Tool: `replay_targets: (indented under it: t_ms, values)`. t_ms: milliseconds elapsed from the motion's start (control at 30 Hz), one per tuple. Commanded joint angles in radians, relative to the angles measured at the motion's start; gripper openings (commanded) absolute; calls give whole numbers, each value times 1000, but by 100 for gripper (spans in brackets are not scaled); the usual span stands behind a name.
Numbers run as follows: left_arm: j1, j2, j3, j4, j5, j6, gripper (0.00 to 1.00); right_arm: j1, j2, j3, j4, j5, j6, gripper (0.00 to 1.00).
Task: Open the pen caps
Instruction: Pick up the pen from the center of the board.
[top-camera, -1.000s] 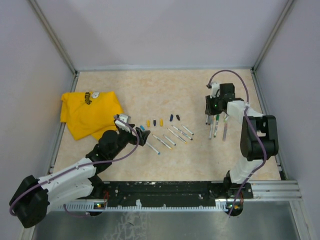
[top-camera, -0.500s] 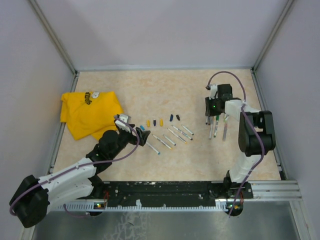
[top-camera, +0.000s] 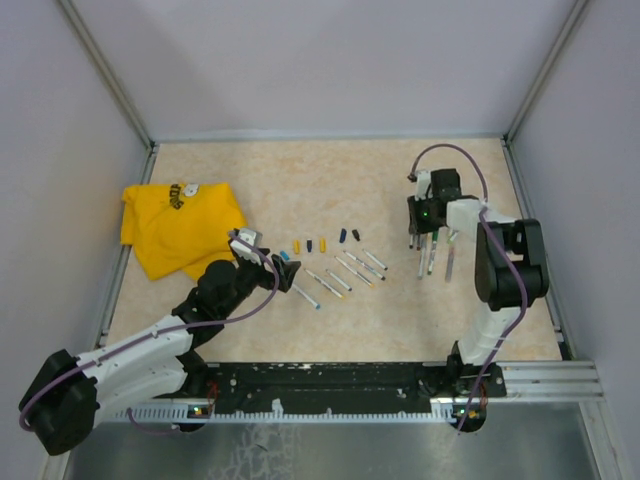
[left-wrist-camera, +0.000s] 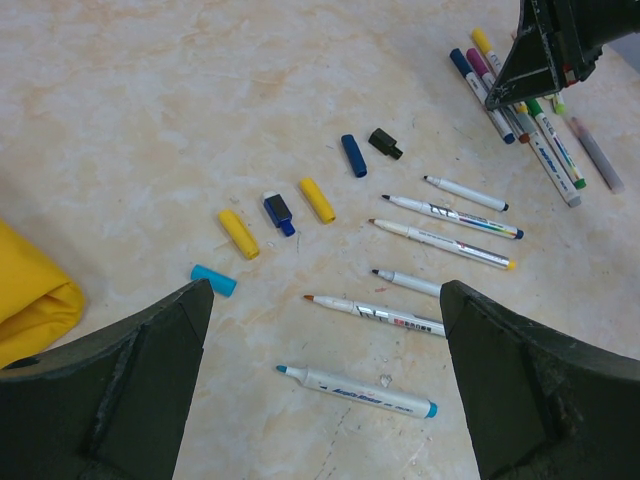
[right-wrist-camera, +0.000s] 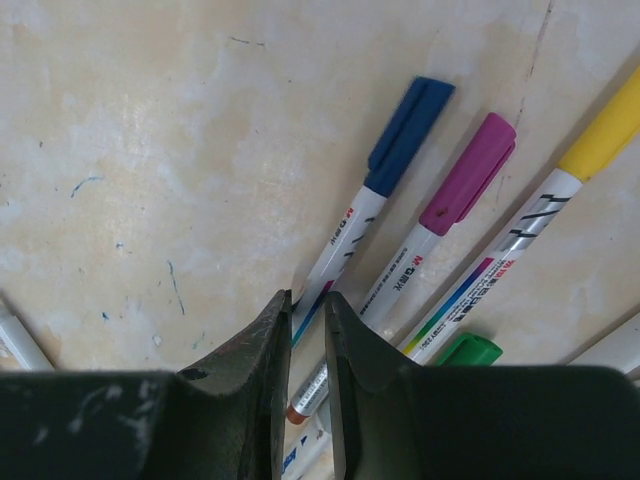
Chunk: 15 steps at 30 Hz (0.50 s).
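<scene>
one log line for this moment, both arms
left gripper: jaws open, above loose caps and uncapped pens | right gripper: jaws pinching blue-capped pen barrel | blue cap: on

The table (left-wrist-camera: 150, 90) is showing mottled cream and beige under a light blue cap (left-wrist-camera: 214, 281), yellow caps (left-wrist-camera: 239, 233), dark blue caps (left-wrist-camera: 353, 156) and a black cap (left-wrist-camera: 385, 144). A navy cap (right-wrist-camera: 408, 135), a magenta cap (right-wrist-camera: 467, 173), a yellow cap (right-wrist-camera: 605, 130) and a green cap (right-wrist-camera: 466, 350) are topping white barrels (right-wrist-camera: 345, 235).
</scene>
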Motion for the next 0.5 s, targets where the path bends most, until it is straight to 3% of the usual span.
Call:
replay_targets:
  t_ms: [0,467]
  values:
    - [5,-3,14,30,9,6,100,25,14,55,-17,10,-20,18]
    - [5,-11,17,22,21,-2,100,140,6,60,-80,54,-126,16]
